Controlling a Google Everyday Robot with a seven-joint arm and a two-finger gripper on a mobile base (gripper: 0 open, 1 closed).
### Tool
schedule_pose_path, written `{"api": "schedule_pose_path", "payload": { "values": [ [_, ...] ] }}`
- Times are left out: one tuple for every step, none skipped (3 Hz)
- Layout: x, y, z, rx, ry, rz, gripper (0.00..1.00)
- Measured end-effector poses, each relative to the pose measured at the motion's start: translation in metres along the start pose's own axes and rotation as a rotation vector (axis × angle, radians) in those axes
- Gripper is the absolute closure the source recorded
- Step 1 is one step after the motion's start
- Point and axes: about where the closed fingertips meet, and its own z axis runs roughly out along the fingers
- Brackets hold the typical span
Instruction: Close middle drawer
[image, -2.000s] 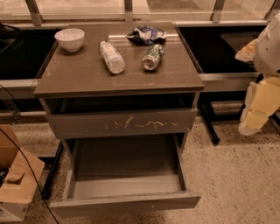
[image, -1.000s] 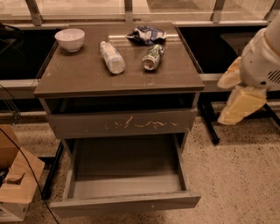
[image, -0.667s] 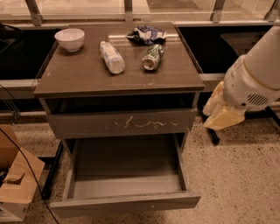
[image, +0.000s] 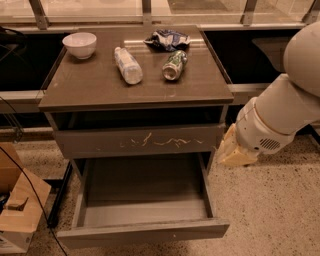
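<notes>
The middle drawer (image: 144, 233) is pulled far out at the bottom of the grey-brown cabinet. Its plain flat front faces me and its shallow grey box interior (image: 145, 192) holds nothing. Above it sits a shut drawer front with pale scratch marks (image: 140, 142). My gripper (image: 232, 150), cream-coloured at the end of the white arm (image: 280, 112), hangs just right of the cabinet. It is level with the scratched front, above the open drawer's right rear corner, and apart from the drawer.
On the cabinet top (image: 90, 90) lie a white bowl (image: 80, 44), a clear bottle (image: 127, 65), a green can (image: 174, 65) and a crumpled bag (image: 167, 39). A cardboard box (image: 17, 210) and cables stand at the left on the speckled floor.
My arm has swung left and down from the far right edge to the cabinet's right side. The drawer has not moved.
</notes>
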Motion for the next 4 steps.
{"api": "schedule_pose_path", "payload": {
  "values": [
    [0.000,0.000,0.000,0.000,0.000,-0.001,1.00],
    [0.013,0.010,0.048,-0.065,-0.021,0.016,1.00],
    [0.029,0.021,0.101,-0.136,-0.046,0.030,1.00],
    [0.051,0.038,0.142,-0.189,-0.052,0.085,1.00]
  ]
}}
